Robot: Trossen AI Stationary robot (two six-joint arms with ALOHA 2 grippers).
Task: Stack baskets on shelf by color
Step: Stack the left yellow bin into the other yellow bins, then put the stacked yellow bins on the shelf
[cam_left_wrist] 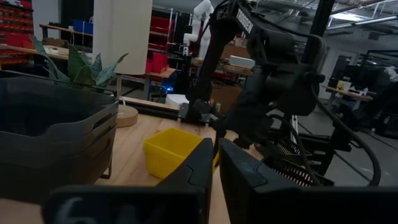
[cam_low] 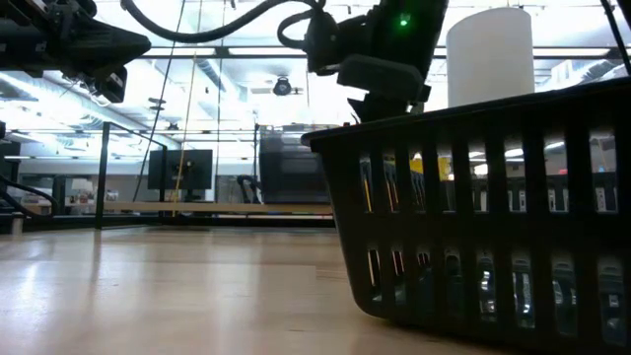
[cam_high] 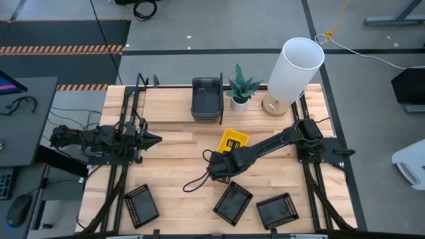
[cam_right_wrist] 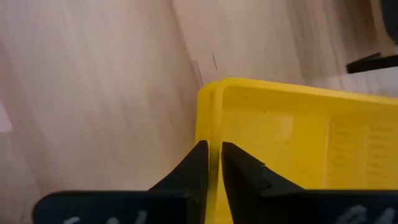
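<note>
A yellow basket (cam_high: 234,139) lies mid-table, also in the left wrist view (cam_left_wrist: 171,149). My right gripper (cam_high: 226,154) reaches from the table's right and is shut on its rim (cam_right_wrist: 214,155). Dark grey baskets (cam_high: 207,98) stand stacked on the shelf (cam_high: 166,105) at the far edge. Three black baskets lie near the front edge: one left (cam_high: 141,204), one in the middle (cam_high: 232,201), one right (cam_high: 277,210). My left gripper (cam_high: 151,138) waits shut and empty at the table's left. My right gripper holds the yellow basket by a side wall next to a corner (cam_right_wrist: 210,106). One finger (cam_right_wrist: 245,168) is inside the basket and one (cam_right_wrist: 193,165) outside, the wall pinched between them. The fingers come from above, slanting. Whether the basket is clear of the table, I cannot tell.
A potted plant (cam_high: 239,89) and a white-shaded lamp (cam_high: 292,70) stand at the far edge beside the grey baskets. A black basket (cam_low: 493,197) fills the low view's right. A loose cable (cam_high: 196,180) hangs by my right wrist.
</note>
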